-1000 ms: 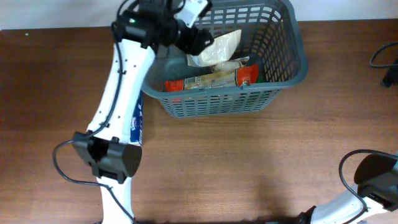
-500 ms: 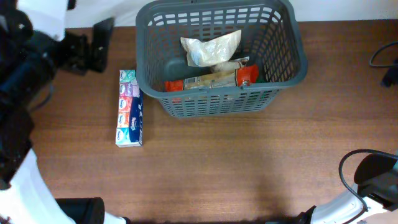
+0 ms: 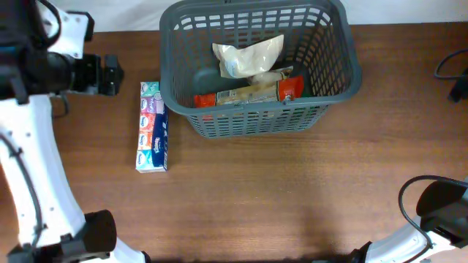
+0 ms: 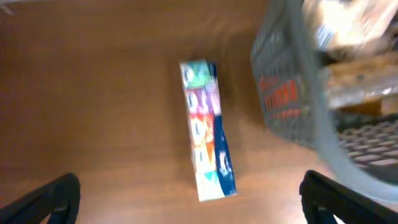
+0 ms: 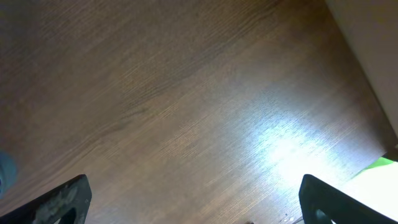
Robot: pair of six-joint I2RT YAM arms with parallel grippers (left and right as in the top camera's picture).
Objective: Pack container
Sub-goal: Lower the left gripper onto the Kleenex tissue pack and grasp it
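Note:
The dark grey slotted container (image 3: 333,91) stands at the back of the table and holds a crinkled white bag (image 3: 248,57) and a clear packet with orange ends (image 3: 248,93). Its blurred wall shows in the left wrist view (image 4: 292,93). A long colourful tissue pack (image 3: 153,126) lies on the table left of the container, also in the left wrist view (image 4: 206,127). My left gripper (image 3: 110,74) is open and empty, up and left of the pack; its fingers frame the pack in its wrist view (image 4: 189,199). My right gripper (image 5: 196,199) is open over bare wood.
The left arm's base (image 3: 91,234) stands at the front left. The right arm's base (image 3: 439,208) is at the front right corner. A black cable (image 3: 453,73) lies at the right edge. A white strip runs along the table's back edge.
My left arm has swung out of the container to the left, leaving the white bag inside, and now hovers near the tissue pack. The right arm has not moved.

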